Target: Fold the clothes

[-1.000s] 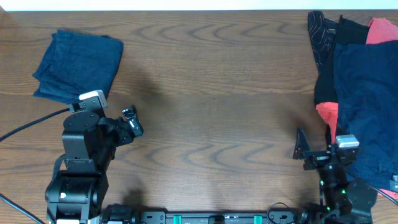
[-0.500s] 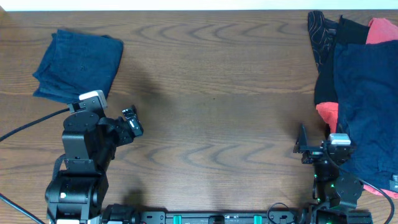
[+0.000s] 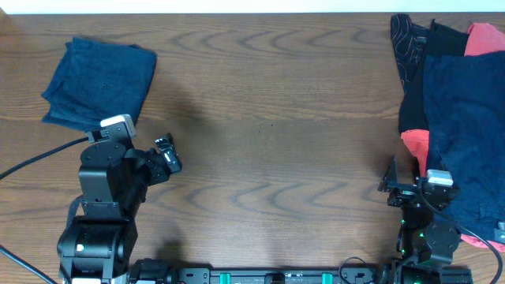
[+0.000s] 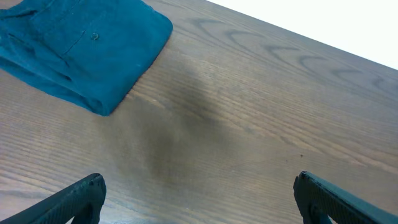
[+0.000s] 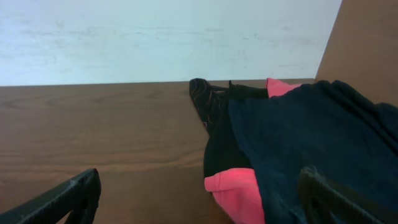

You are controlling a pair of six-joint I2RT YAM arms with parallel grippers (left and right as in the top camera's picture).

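A folded dark navy pair of shorts (image 3: 99, 83) lies at the table's far left; it also shows in the left wrist view (image 4: 81, 50). An unfolded pile lies at the right edge: a navy garment (image 3: 465, 126) on top, coral-red cloth (image 3: 416, 146) under it, and black cloth with thin pale lines (image 3: 406, 43) at the back. My left gripper (image 3: 167, 155) is open and empty, in front of and to the right of the folded shorts (image 4: 199, 199). My right gripper (image 3: 409, 183) is open and empty at the pile's near left edge, its jaws (image 5: 199, 193) spanning the coral-red cloth (image 5: 239, 196) and navy garment (image 5: 311, 137).
The brown wooden table (image 3: 276, 118) stretches between the folded shorts and the pile. A black cable (image 3: 31, 162) runs off the left edge by the left arm. A pale wall (image 5: 161, 37) stands behind the far edge.
My right gripper has come down and shifted slightly right, next to the pile. The left arm and the clothes have not moved.
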